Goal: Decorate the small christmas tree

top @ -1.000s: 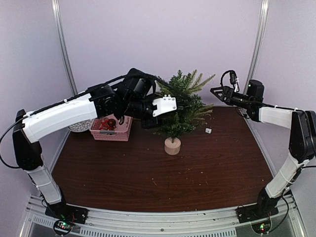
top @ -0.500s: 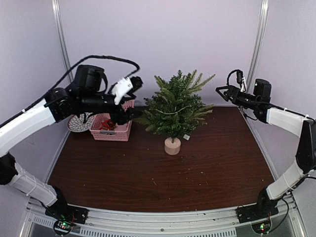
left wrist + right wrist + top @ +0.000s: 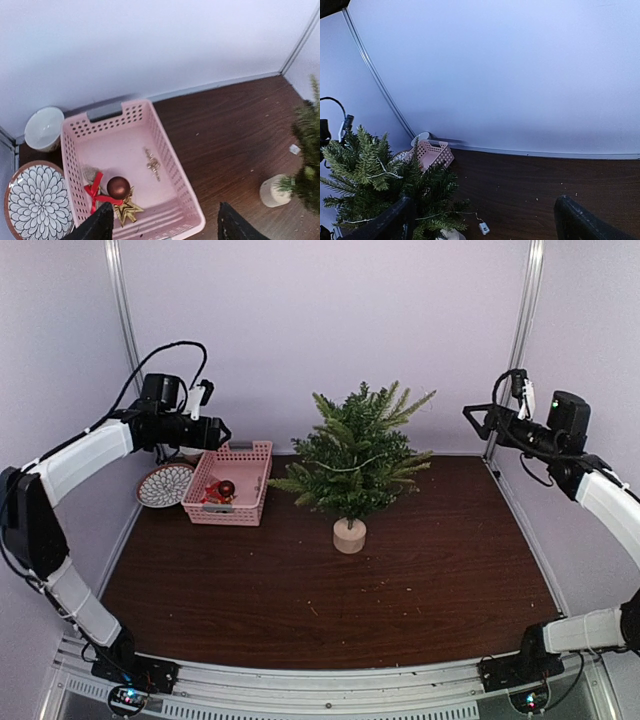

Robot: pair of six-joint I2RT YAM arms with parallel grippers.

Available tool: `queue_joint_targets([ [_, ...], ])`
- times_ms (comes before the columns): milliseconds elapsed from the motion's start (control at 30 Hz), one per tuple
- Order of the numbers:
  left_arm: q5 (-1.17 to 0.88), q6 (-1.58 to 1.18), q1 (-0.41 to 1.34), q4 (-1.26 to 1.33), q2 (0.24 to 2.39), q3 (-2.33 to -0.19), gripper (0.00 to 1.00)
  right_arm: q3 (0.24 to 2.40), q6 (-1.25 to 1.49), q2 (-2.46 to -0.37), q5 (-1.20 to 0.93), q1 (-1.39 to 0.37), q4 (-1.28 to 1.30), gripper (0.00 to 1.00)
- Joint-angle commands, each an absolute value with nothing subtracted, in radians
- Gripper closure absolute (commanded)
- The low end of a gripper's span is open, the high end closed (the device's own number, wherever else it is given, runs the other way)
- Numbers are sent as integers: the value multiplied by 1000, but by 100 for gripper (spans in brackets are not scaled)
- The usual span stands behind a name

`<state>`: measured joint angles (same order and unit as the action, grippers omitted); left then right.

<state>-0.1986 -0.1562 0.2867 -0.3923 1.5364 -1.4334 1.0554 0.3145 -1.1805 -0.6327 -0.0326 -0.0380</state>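
The small christmas tree [image 3: 355,455] stands upright on its pale stump [image 3: 349,535] at mid-table. A thin light string lies across its branches, ending in a small white box [image 3: 484,228] low beside the tree [image 3: 380,170]. My left gripper [image 3: 214,430] is open and empty, high over the far left end of the pink basket [image 3: 262,485]. The left wrist view [image 3: 165,226] looks down into the basket [image 3: 167,150]. In it lie a brown ball [image 3: 118,187], a red ribbon [image 3: 92,192], a gold star [image 3: 127,210] and a small gold piece [image 3: 152,164]. My right gripper [image 3: 476,418] is open and empty, high at the far right, away from the tree; it also shows in its wrist view [image 3: 485,220].
A patterned plate [image 3: 163,483] lies left of the basket, also in the left wrist view [image 3: 37,200]. A white bowl [image 3: 44,128] stands behind it near the back wall. Loose needles are scattered on the dark wooden table [image 3: 400,590]. Frame posts stand at both back corners.
My left arm has pulled back from the tree, leftward to above the basket. My right arm has drawn back to the right. The white box moved closer to the tree.
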Motion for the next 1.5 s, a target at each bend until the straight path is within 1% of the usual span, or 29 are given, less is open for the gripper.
queue_joint_targets([
  [0,-116,-137,251,-477,1712,-1575,28,1010,288,-1099,-603,-30,45,1],
  [133,-174,-171,188,-552,1865,-1683,28,977,253,-1051,-590,-32,98,0],
  [267,-173,-169,165,-596,1988,-1747,28,947,233,-1012,-592,-33,109,1],
  [533,-198,-136,164,-668,2147,-1868,28,939,233,-1003,-612,-34,97,1],
  [1067,-200,-101,166,-726,2308,-1992,29,931,235,-1025,-631,-35,82,0],
  [1467,-214,-103,166,-745,2366,-2018,37,933,234,-1029,-624,-35,82,1],
])
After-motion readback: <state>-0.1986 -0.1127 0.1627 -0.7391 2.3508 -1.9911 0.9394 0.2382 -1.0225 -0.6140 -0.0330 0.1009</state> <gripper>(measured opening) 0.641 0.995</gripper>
